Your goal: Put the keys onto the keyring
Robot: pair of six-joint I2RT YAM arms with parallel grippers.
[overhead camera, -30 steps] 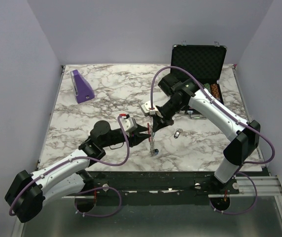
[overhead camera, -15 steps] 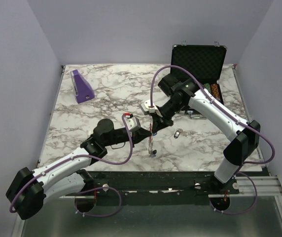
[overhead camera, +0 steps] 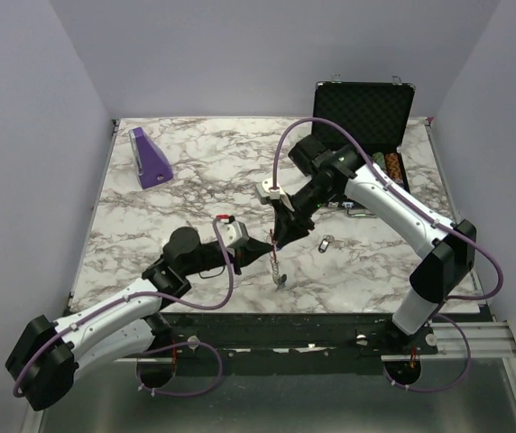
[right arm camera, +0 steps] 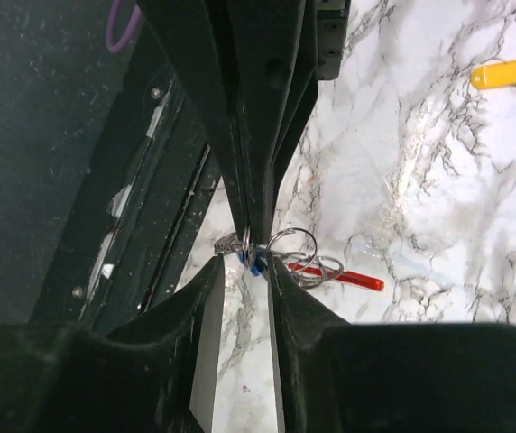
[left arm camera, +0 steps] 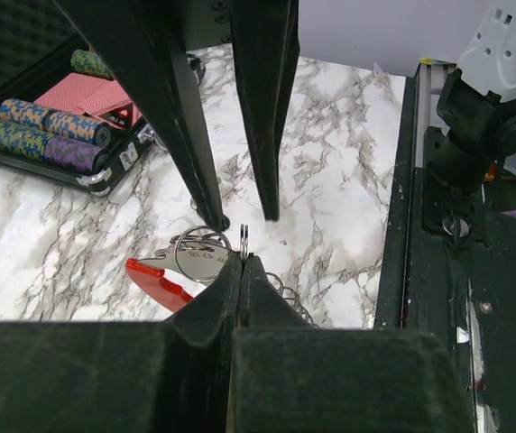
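Two grippers meet on the near side of the black case (overhead camera: pixel 363 113). Jaws of the left gripper (left arm camera: pixel 243 260) are pressed together, pinching one wire ring of the keyring (left arm camera: pixel 195 257) edge-on. Fingers of the right gripper (left arm camera: pixel 247 219) stand slightly spread, straddling that ring. One loose key (overhead camera: pixel 327 244) lies apart from the keyring, nearer the case.

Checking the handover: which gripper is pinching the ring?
The left gripper, fingers pressed together on the small metal ring; the right gripper stands slightly open.
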